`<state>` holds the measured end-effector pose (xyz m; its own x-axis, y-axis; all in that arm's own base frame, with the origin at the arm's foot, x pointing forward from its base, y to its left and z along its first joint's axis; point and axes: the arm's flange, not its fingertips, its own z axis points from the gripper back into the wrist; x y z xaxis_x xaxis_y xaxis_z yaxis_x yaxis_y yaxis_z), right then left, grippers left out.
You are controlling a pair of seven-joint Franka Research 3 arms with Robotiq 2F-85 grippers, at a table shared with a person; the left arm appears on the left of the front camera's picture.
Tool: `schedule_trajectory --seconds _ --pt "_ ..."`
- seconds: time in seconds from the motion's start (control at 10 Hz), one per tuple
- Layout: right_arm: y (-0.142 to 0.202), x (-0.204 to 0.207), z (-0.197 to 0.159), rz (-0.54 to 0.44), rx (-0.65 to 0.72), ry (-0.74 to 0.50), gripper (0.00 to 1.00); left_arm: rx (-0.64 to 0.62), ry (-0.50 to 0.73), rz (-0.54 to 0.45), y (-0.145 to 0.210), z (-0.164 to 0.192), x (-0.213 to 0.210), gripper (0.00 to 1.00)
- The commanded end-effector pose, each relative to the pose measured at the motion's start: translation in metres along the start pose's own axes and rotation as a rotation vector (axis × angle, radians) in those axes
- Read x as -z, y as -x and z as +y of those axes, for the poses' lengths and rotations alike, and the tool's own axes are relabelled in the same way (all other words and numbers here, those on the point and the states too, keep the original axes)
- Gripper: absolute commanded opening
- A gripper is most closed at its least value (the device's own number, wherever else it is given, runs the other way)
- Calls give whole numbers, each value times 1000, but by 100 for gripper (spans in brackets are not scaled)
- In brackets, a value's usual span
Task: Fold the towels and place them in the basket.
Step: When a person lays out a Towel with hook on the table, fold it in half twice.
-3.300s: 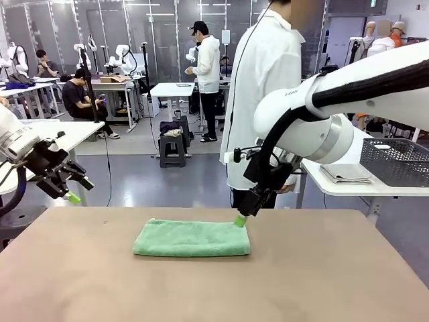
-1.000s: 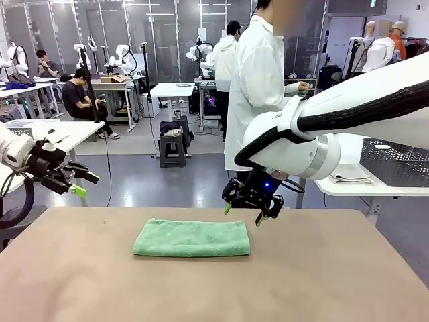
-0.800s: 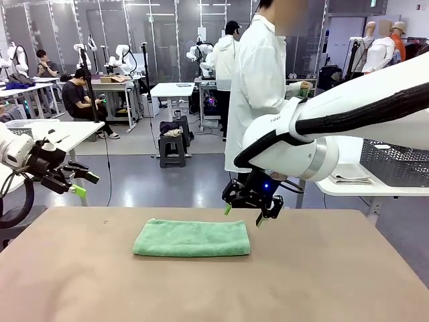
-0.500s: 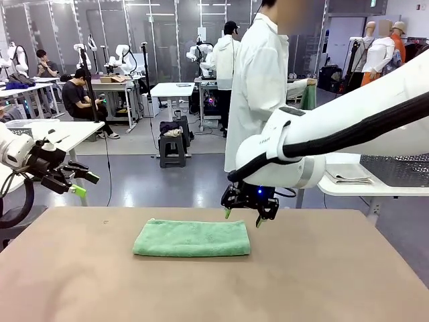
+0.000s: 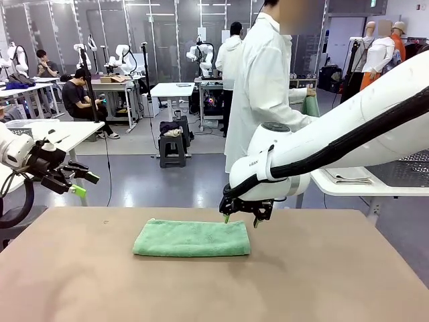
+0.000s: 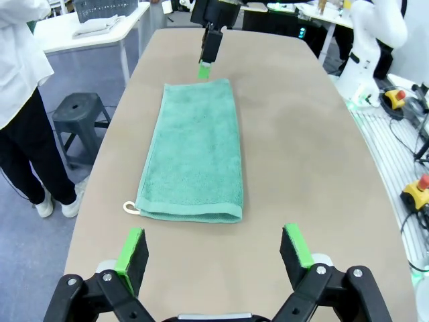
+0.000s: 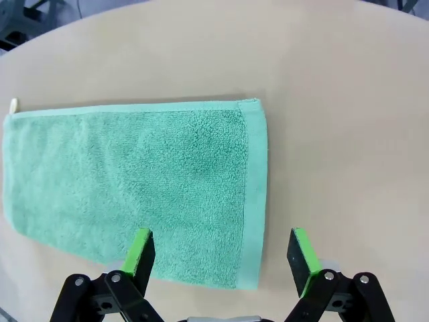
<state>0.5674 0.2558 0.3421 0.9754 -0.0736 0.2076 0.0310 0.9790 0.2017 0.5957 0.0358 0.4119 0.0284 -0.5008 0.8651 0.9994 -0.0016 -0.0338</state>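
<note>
Lowered toward the desk [image 5: 322, 282], the right hand [image 5: 240, 219] now hovers released above the right end of the green towel [image 5: 192, 238], which lies folded flat. The left hand [image 5: 82, 184] waits released, well apart. Likely next step: grasp that end.

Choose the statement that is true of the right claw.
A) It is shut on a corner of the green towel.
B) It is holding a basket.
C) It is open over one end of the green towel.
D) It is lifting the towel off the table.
C: the right claw is open over the right end of the green towel, which lies flat on the table, and it holds nothing.
</note>
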Motion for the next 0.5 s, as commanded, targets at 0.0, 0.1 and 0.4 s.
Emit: schedule_trajectory --seconds 0.0,0.1,0.4 --pt "-1 8 4 -4 16 11 100 -2 1 0 -1 0 0 100" --pt "1 15 2 -14 10 15 100 -2 1 0 -1 0 0 100" --pt "0 35 -4 -10 5 17 100 -2 1 0 -1 0 0 100"
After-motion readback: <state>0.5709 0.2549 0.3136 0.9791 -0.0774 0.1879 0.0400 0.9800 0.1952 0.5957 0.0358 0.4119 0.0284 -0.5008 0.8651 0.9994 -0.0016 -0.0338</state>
